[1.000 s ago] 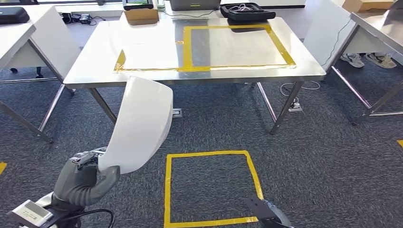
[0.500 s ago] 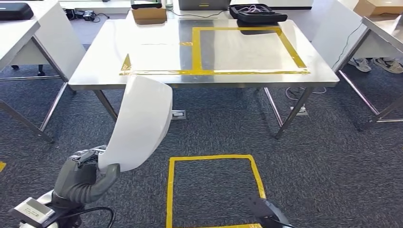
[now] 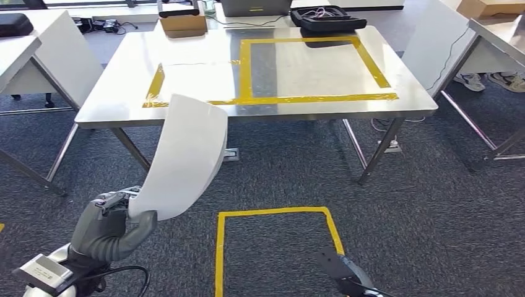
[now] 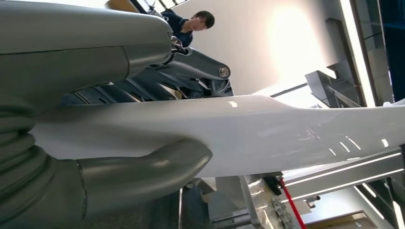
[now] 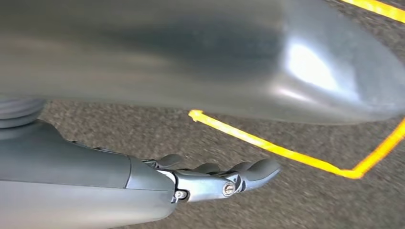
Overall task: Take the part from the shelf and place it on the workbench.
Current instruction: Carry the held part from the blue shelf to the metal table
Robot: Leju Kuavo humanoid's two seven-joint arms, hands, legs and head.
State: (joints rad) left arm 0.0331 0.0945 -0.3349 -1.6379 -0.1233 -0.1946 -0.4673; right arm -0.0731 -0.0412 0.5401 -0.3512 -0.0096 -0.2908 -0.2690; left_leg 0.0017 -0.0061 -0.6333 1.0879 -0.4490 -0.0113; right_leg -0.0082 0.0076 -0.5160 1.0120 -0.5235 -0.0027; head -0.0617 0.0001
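Head view: the left hand [image 3: 114,226] grips the curved white part [image 3: 186,158] upright above the carpet, short of the worktop [image 3: 186,74]. The right hand [image 5: 215,179] hangs empty, fingers loosely apart.

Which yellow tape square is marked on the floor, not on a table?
The yellow tape square on the grey carpet, nearest the robot; the other outline lies on the steel workbench behind it.

part [image 3: 186,158]: glossy smooth white plastic | workbench [image 3: 186,68]: shiny brushed metal | floor [image 3: 421,210]: rough grey carpet
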